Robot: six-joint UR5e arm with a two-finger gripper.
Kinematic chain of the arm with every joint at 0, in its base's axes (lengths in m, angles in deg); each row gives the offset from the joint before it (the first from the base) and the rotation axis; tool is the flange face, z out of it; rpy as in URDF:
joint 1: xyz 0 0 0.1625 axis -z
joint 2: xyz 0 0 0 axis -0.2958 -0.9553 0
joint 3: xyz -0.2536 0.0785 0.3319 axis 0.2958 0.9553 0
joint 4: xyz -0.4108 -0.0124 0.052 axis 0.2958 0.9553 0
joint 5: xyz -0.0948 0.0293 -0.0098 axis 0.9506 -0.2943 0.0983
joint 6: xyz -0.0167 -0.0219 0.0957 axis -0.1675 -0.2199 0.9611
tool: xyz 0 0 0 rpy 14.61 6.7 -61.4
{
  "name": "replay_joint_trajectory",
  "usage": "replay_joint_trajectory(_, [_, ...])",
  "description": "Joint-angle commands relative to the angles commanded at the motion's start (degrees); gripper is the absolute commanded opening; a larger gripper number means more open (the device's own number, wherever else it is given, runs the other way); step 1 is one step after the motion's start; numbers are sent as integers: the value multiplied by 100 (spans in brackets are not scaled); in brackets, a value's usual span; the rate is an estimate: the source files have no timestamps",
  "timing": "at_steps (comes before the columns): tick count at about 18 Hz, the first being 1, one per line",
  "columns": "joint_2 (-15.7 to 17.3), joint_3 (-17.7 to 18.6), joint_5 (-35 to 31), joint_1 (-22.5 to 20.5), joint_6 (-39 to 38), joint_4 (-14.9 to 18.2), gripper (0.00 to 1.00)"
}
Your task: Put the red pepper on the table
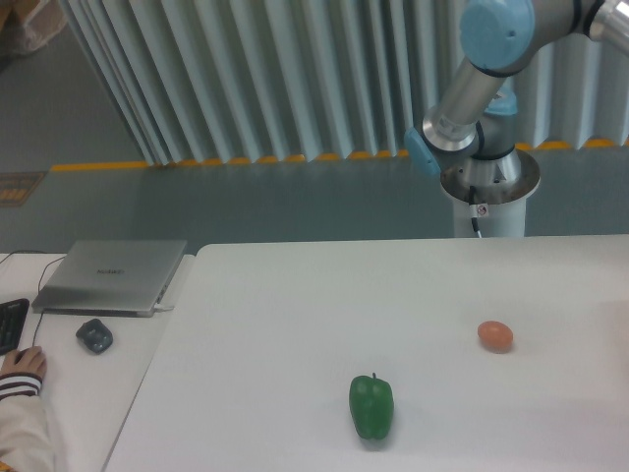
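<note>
- We could not see the gripper or its jaws; they lay outside the frame, so their state was unknown to us.
- We could not find the red pepper anywhere in view.
- The table carried a green bell pepper and, well apart, a small orange egg-shaped object.
- The arm rose from its base behind the table's far edge, bending up out of frame.
- Beside the table, a laptop, a mouse and a person's hand rested on a desk.

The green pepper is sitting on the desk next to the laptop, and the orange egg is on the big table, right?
Not quite. The camera view shows the green pepper on the big table, like the orange egg. The laptop is on the desk.
</note>
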Motion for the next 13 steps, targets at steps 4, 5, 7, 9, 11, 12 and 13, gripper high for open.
replay_joint_trajectory(4, [237, 0, 18, 412, -35, 545, 30])
replay_joint_trajectory(5, [255, 9, 18, 527, -70, 598, 30])
replay_joint_trajectory(7, [273, 70, 35, 686, -131, 765, 31])
replay_joint_trajectory(9, [299, 114, 123, 844, -324, 801, 32])
replay_joint_trajectory(11, [299, 149, 132, 1045, -587, 749, 33])
replay_joint_trajectory(12, [290, 150, 71, 1169, -702, 731, 32])
replay_joint_trajectory(13, [273, 150, -17, 1231, -825, 713, 32])
